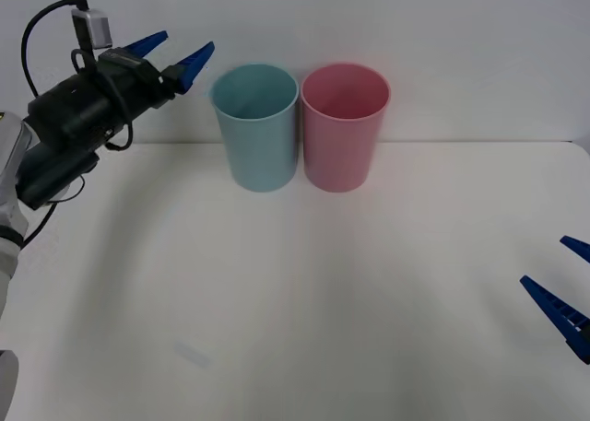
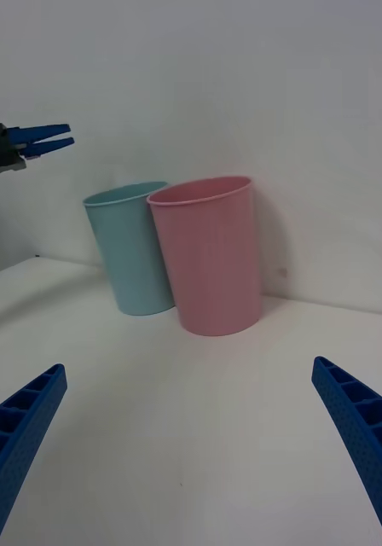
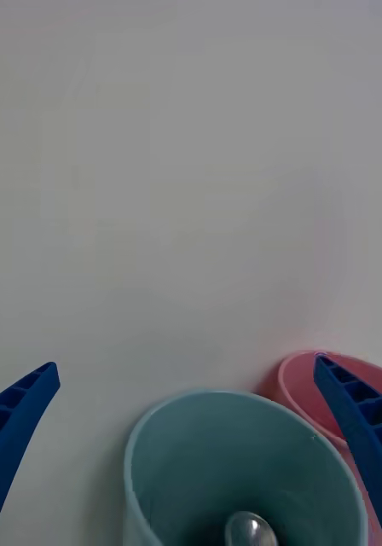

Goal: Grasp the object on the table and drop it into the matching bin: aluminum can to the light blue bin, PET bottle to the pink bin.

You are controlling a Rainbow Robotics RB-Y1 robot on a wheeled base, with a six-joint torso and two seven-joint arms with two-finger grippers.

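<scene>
Your left gripper (image 1: 177, 56) is raised at about 10 o'clock from the light blue bin (image 1: 255, 126), just off its rim, fingers spread and holding nothing. In the left wrist view a silver, rounded shape lies at the bottom of the light blue bin; judge this to be the top of the aluminum can (image 3: 247, 531), already inside the correct bin. No can stands on the table (image 1: 304, 292).

The pink bin (image 1: 344, 126) sits at 3 o'clock of the blue one, the two touching or nearly so. Your right gripper (image 1: 564, 285) waits raised at the table's 4 o'clock edge, fingers parted and empty.

Handling assessment, should you need to retrieve the can: expect it to be light, thin-walled and smooth, so it dents under hard squeeze and slips under a weak one. Take it across the mid-body with moderate force, not at the rim. The bins look light and easily tipped; keep clear of their walls.
</scene>
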